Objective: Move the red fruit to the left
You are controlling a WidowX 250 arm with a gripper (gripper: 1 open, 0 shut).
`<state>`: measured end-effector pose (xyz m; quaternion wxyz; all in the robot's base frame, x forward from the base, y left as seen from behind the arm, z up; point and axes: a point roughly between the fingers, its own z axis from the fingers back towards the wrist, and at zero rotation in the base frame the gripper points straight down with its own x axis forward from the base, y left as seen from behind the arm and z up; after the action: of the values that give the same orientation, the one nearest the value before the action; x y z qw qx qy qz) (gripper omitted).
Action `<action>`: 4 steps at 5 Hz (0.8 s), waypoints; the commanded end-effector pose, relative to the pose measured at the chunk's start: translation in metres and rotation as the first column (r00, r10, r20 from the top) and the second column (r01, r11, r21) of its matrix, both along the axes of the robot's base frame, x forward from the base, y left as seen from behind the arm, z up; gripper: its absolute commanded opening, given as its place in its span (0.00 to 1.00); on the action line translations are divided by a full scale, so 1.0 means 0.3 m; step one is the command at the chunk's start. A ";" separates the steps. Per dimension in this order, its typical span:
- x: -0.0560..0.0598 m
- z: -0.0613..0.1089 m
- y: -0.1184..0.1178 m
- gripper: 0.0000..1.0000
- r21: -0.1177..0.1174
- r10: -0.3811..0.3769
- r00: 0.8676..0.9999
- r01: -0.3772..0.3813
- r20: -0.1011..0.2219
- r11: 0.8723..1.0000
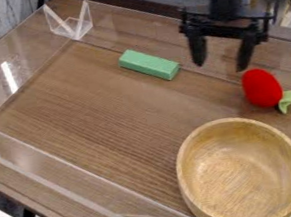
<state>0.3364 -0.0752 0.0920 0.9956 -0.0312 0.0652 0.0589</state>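
The red fruit (263, 86) is a small bright red toy strawberry with a light green stem end, lying on the wooden table near the right edge. My gripper (225, 55) hangs just up and to the left of it, black fingers pointing down and standing open with nothing between them. One finger (249, 52) is close above the fruit's upper left side but apart from it.
A flat green rectangular block (148, 64) lies left of the gripper. A large wooden bowl (243, 171) sits at the front right, just below the fruit. Clear plastic walls (69, 25) border the table's back and left front.
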 end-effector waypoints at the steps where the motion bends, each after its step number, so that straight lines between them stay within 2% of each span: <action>1: 0.074 0.060 -0.078 1.00 -0.033 0.093 0.993 -0.091 0.066 0.995; 2: 0.087 0.003 -0.095 1.00 -0.034 0.175 0.983 -0.173 0.057 0.984; 3: 0.103 -0.049 -0.103 1.00 -0.036 0.271 0.961 -0.270 0.052 0.962; 4: 0.110 -0.086 -0.122 1.00 -0.036 0.319 0.946 -0.318 0.050 0.947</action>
<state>0.3648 -0.1082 0.0500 0.9727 -0.0455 0.0538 0.2209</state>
